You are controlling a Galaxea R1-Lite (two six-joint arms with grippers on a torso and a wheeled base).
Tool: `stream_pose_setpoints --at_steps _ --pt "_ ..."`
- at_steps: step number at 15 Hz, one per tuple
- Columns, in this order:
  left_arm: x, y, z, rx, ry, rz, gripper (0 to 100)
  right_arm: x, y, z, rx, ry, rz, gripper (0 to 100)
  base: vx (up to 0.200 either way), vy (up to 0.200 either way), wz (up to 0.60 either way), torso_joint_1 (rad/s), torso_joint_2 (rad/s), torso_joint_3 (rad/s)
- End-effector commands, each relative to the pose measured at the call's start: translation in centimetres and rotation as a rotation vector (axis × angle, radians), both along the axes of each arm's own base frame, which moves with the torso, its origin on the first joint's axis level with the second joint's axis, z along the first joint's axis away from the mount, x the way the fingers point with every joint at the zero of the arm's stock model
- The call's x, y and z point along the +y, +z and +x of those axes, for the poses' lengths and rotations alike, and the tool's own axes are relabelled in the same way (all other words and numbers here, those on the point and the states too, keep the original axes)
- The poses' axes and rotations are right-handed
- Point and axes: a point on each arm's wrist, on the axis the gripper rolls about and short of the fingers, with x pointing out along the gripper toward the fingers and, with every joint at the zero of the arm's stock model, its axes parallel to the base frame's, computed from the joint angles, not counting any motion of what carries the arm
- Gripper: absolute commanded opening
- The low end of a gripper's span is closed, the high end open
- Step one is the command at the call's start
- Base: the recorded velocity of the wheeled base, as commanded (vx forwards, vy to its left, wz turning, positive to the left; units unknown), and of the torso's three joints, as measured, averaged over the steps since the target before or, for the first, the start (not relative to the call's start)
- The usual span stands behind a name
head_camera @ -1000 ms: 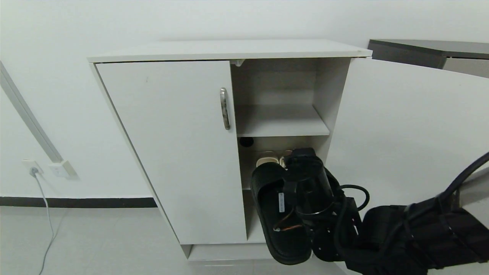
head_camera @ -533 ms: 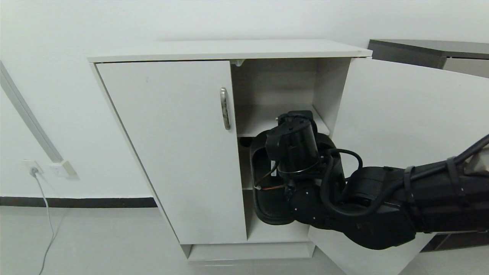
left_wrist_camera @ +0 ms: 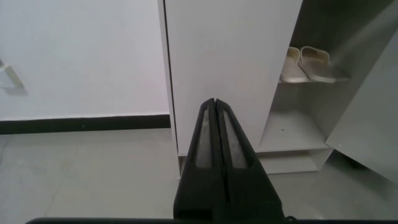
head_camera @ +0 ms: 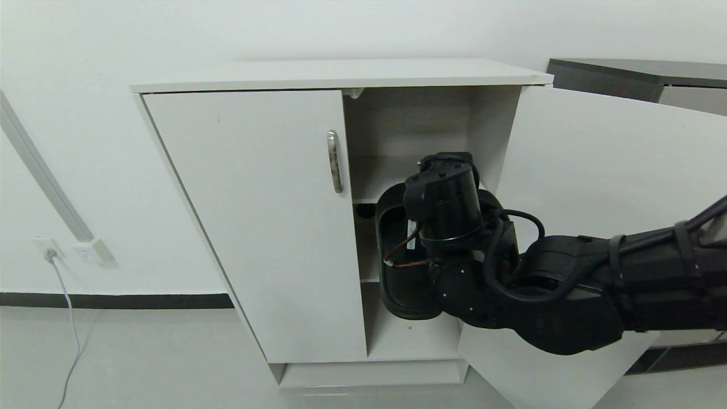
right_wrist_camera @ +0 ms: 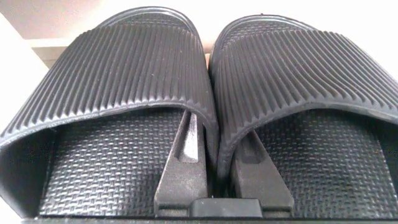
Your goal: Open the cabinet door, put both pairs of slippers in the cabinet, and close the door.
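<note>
While the right claw [right_wrist_camera: 214, 134] pinches the black slippers [head_camera: 400, 267] together by their inner walls, the pair hangs toes-up in the open right half of the cabinet [head_camera: 341, 74], level with the middle shelf [head_camera: 369, 279]. Pale slippers [left_wrist_camera: 311, 64] sit on that shelf in the left wrist view; the head view has the arm [head_camera: 568, 295] across them. Left claw [left_wrist_camera: 214, 124]: pressed together, empty.

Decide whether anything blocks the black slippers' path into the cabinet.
Nothing visible blocks the black slippers: the door is open. A beige pair sits on the middle shelf inside.
</note>
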Motion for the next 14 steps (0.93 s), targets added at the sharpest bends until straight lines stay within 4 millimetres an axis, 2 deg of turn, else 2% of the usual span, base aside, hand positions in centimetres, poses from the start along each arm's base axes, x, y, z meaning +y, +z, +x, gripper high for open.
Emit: stream_pose_setpoints --at_steps 1,10,14 --pt "0.0 0.0 0.0 0.002 0.000 0.000 0 -0.1 0.3 0.0 -0.005 0.000 0.008 0 0.200 0.000 0.00 -0.002 0.01 -0.002" --pt "0.0 0.0 0.0 0.000 0.003 -0.001 0 -0.3 0.5 0.2 -0.005 0.012 -0.006 0 0.200 0.000 0.00 0.002 0.00 0.003" --pt "0.0 0.0 0.0 0.000 0.003 -0.001 0 -0.6 0.8 1.0 -0.004 0.018 -0.030 0 0.000 0.000 0.00 0.000 0.00 0.000"
